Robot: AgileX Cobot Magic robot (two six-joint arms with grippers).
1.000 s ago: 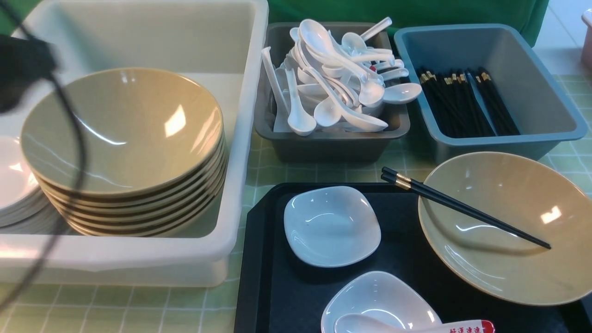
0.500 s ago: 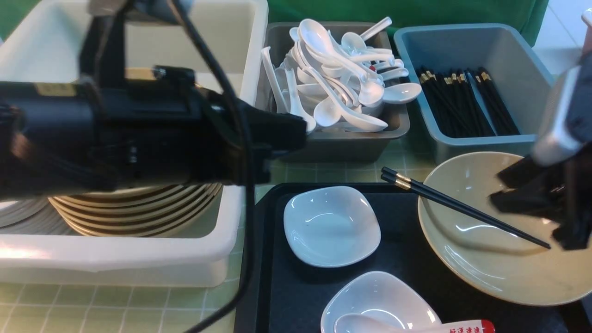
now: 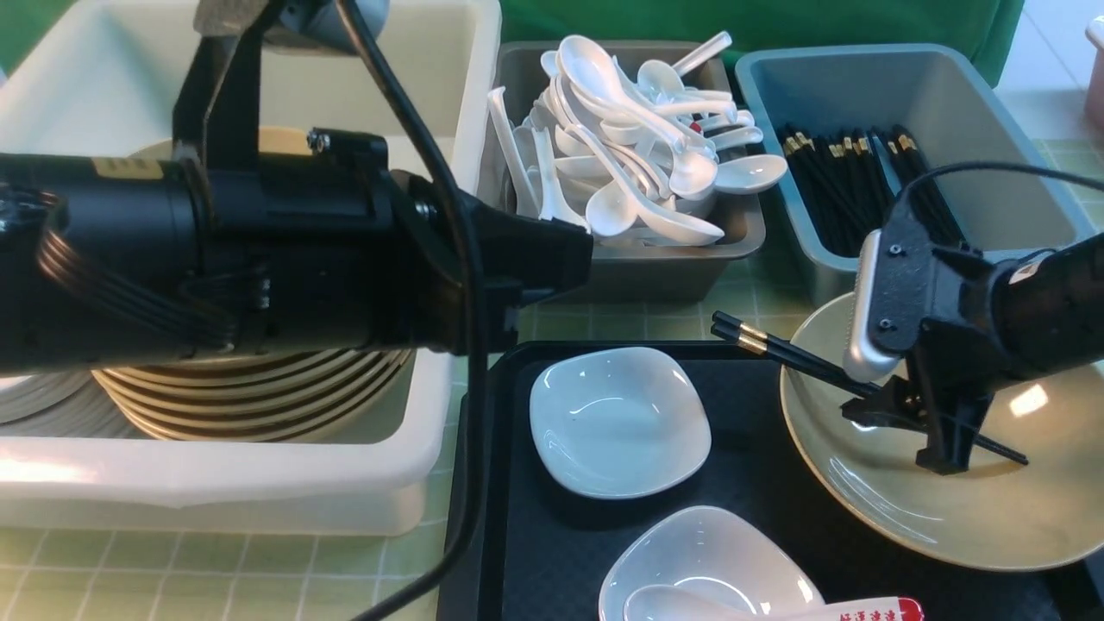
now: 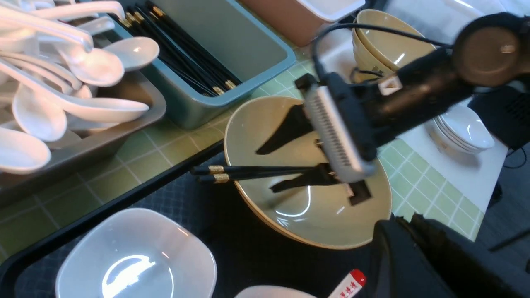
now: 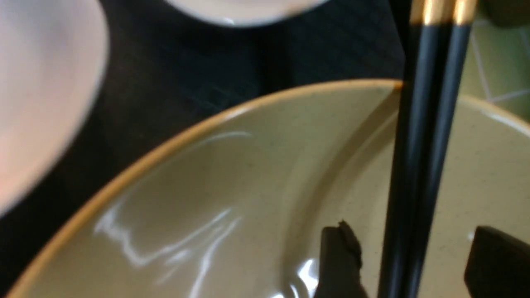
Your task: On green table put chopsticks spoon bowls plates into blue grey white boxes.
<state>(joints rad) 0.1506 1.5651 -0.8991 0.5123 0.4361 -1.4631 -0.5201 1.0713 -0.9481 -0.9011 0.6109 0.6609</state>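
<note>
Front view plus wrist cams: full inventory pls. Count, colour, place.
green table: one, pale green grid, under everything
white box: one, milky, robot's left
stacked bowls: several, tan, in white box
stacked dishes: several, white, in white box
grey box: one, dark grey, back centre
plain spoons: many, white, heaped in grey box
blue box: one, dull blue, back right
boxed chopsticks: many, black, in blue box
black tray: one, near centre-right
plates: two, white, on tray
spoon: one, white, red handle end, in nearer plate
loose bowl: one, tan, tray's right
loose chopsticks: pair, black, across loose bowl's rim
left arm: one, black, in front of white box; left fingers shut
right fingers: black, open, straddling loose chopsticks
</note>
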